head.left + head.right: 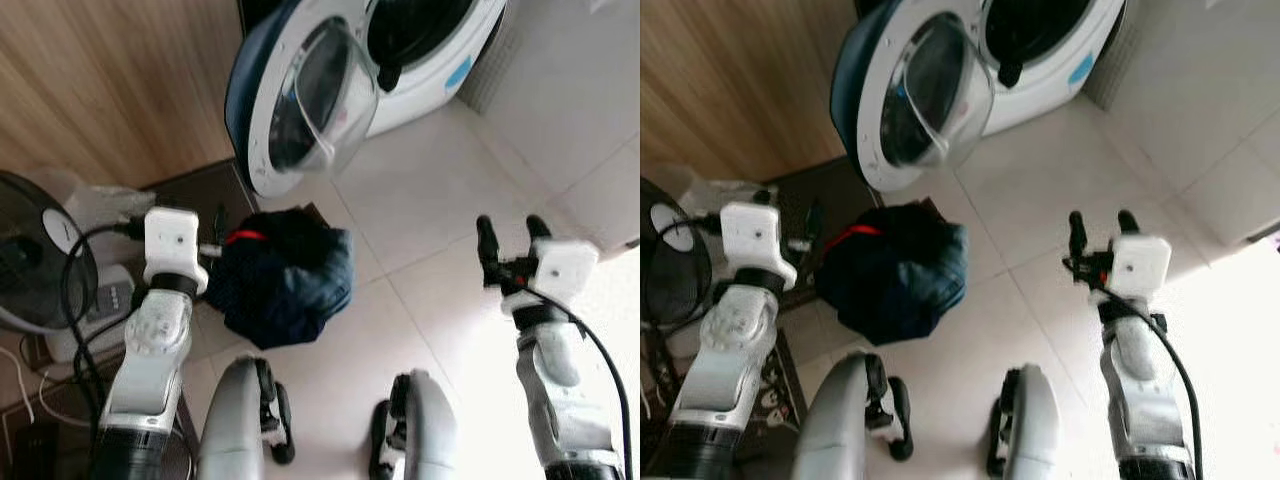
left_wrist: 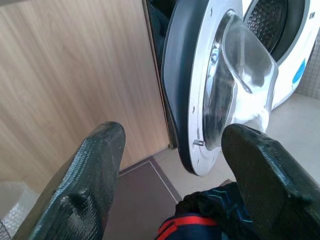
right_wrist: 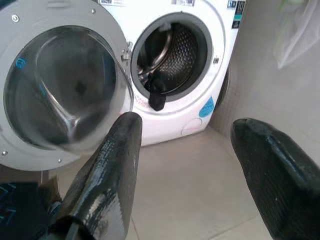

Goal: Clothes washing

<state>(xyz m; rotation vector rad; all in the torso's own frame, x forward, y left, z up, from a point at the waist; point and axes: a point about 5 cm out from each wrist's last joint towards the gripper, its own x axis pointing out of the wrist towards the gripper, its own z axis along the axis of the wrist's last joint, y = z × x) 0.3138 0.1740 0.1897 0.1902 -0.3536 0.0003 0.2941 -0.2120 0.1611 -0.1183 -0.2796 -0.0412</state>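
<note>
- fingers (image 2: 95,170) of the left gripper (image 2: 175,170) are spread apart and empty, to the left of the dark blue clothes pile (image 1: 285,275) on the tiled floor (image 1: 420,200).
- right gripper (image 1: 512,238) is also spread, holding nothing, over bare tile.
- washing machine (image 3: 200,75) stands ahead, its door (image 1: 305,100) swung wide; a dark garment (image 3: 156,95) hangs over the drum's lip.
</note>
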